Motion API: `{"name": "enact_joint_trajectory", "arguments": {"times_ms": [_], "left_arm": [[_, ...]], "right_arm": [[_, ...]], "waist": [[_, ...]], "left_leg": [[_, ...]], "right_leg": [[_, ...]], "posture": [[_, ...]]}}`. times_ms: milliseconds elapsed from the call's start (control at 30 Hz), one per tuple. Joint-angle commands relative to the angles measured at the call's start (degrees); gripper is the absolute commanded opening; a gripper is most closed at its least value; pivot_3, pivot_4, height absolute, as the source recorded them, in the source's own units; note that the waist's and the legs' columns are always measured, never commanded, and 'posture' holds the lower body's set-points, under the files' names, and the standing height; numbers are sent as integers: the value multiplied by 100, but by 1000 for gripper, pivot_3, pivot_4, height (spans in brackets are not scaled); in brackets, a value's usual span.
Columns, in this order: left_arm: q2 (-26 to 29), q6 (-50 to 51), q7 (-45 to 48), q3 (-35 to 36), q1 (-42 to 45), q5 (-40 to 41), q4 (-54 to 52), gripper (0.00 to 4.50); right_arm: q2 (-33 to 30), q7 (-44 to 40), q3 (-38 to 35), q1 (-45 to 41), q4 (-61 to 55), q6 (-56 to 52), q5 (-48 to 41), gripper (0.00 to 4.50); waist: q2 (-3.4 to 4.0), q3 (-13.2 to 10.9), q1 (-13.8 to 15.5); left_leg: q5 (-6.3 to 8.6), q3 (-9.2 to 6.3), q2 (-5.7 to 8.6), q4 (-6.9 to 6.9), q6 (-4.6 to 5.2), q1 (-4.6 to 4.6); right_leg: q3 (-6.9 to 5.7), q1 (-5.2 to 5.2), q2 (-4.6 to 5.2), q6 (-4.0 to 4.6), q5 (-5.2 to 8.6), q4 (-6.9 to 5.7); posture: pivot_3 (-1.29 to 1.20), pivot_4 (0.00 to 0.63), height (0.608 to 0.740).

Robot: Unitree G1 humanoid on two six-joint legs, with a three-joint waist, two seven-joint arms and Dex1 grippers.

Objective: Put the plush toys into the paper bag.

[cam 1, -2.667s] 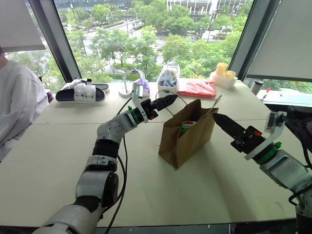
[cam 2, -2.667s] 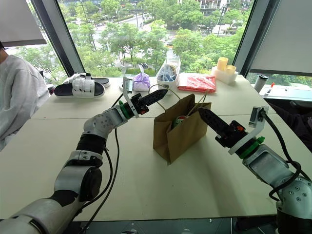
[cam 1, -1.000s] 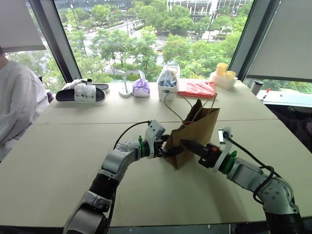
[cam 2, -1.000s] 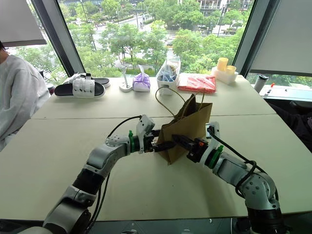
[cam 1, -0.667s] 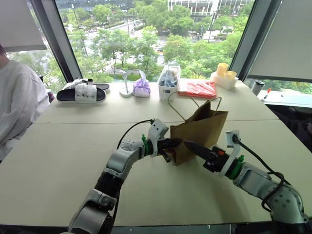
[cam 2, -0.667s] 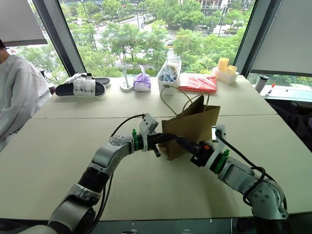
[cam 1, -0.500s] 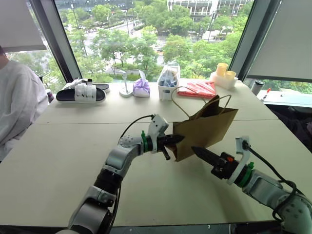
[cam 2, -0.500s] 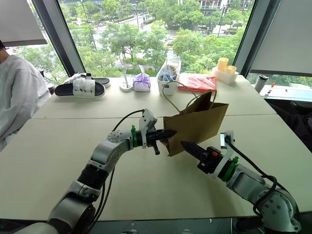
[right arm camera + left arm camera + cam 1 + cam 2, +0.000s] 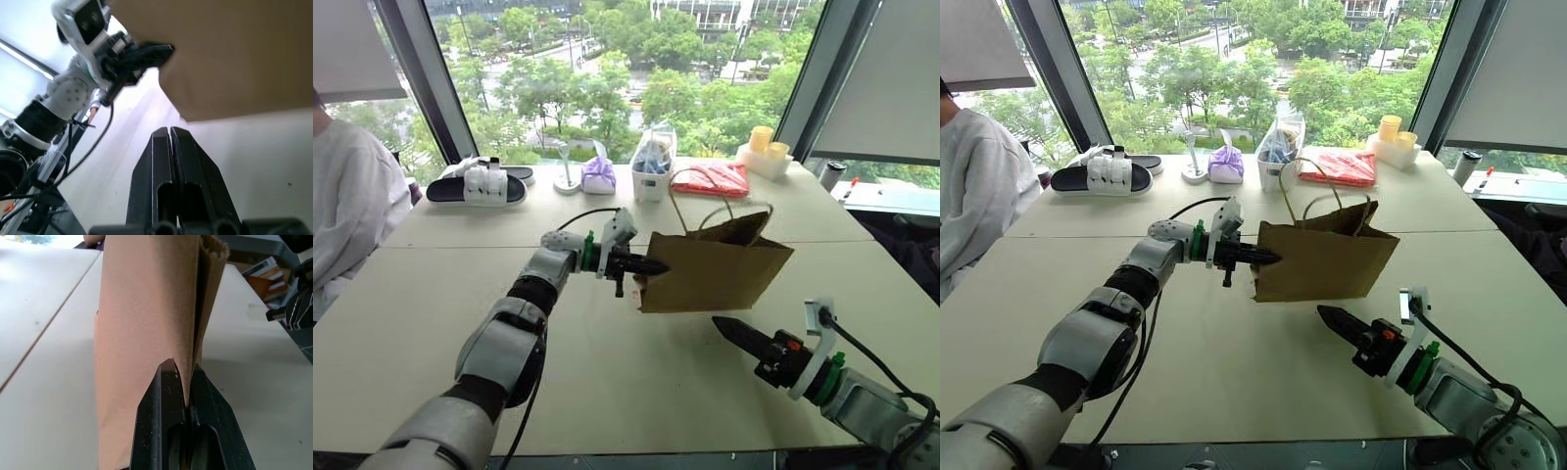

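Brown kraft paper bag (image 9: 715,275), creased, twine loops up, pinched at its edge by left claw (image 9: 658,265); right claw (image 9: 722,326) closed, empty, in front of it.

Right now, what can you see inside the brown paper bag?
Nothing of its contents: the brown kraft paper bag stands on the table, pinched at one edge by the left hand. Its walls hide the interior, so whether the plush toys are inside can't be seen.

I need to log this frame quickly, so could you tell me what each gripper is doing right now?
Left gripper: shut on the paper bag's edge, holding it.
Right gripper: shut, holding nothing, in front of the bag.
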State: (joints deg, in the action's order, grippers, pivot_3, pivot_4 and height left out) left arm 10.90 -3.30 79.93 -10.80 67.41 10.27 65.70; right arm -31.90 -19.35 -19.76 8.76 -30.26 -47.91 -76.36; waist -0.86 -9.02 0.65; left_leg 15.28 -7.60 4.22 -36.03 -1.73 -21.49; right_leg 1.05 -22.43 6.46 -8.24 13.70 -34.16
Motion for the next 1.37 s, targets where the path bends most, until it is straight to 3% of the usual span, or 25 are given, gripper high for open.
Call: {"name": "enact_joint_trajectory", "arguments": {"times_ms": [33, 133, 367, 467, 600, 733, 833, 933, 1000, 1067, 1167, 1367], "left_arm": [[-11, -516, 104, 35, 337, -355, 399, 23], [-22, -566, -33, 212, 494, -457, 651, 844], [152, -794, -363, 421, 495, -703, 690, 4191], [571, -788, -277, 636, 287, -567, 356, 4191], [1248, 151, -68, 1100, -622, -29, -982, 4191], [1852, 1918, -583, 1455, -2685, 634, -4229, 4191], [1978, 3429, -1517, 1917, -4052, 1314, -6431, 4191], [1886, 4295, -2396, 2311, -5307, 1760, -8143, 4191], [1622, 4777, -3051, 2480, -6467, 2080, -9439, 4191], [1266, 5197, -3695, 2639, -7049, 2457, -10174, 4191], [790, 5253, -4528, 2531, -7370, 2450, -10690, 4191], [482, 5147, -5245, 2213, -7581, 2475, -10878, 4191]], "right_arm": [[70, 51, -78, 119, -275, 175, -38, 0], [101, 94, -38, 157, -314, 257, -23, 0], [51, 50, 131, 74, -257, 285, 66, 0], [-57, -27, 198, -34, -215, 238, 138, 0], [-275, -207, 166, -119, -209, 235, 239, 0], [-480, -444, 88, -292, -109, 315, 421, 0], [-747, -704, 108, -410, 110, 188, 563, 0], [-974, -999, 122, -440, 256, 72, 632, 0], [-1178, -1286, 239, -490, 377, -28, 802, 0], [-1272, -1468, 347, -563, 467, -28, 996, 0], [-1237, -1630, 448, -699, 500, 59, 1215, 0], [-1160, -1872, 702, -709, 512, 8, 1483, 0]], "waist": [[0, 0, -7], [0, 0, -10], [0, 0, -17], [1, 1, -51], [6, 3, -188], [10, 5, -189], [3, 2, -121], [4, 3, -24], [14, 11, 0], [22, 16, 16], [17, 15, 127], [20, 33, 157]], "left_leg": [[0, 0, 0, 1, 0, 1], [0, 1, -1, -1, 0, 4], [0, 0, -2, -2, 0, 6], [0, 0, -3, -1, 0, 7], [1, -7, -10, 10, 2, 15], [4, -19, -16, 13, 6, 15], [4, -22, -23, 10, 6, 6], [4, -31, -20, 3, 4, 4], [5, -27, -18, 2, 3, 10], [6, -15, -13, 5, 3, 17], [4, -25, -13, -10, 2, 9], [2, 7, -9, -9, -2, 14]], "right_leg": [[0, 0, 0, 0, 0, -1], [0, 1, 0, 0, 0, -5], [0, 1, 0, -1, 0, -10], [1, -3, -1, -1, 0, -14], [1, -10, -2, -1, 0, -21], [5, -18, 0, 0, 0, -33], [14, -21, 8, 1, 0, -27], [16, -2, 11, 3, 0, -4], [19, 7, 14, 4, 0, 1], [25, 12, 27, 5, 1, 4], [13, 13, 21, 13, 5, 1], [16, 16, 11, 33, 11, 6]], "posture": [[0, 150, 740], [0, 150, 740], [0, 150, 740], [0, 150, 740], [0, 150, 740], [0, 150, 740], [0, 150, 740], [0, 150, 740], [0, 150, 740], [0, 150, 740], [0, 150, 740], [0, 150, 740]]}}
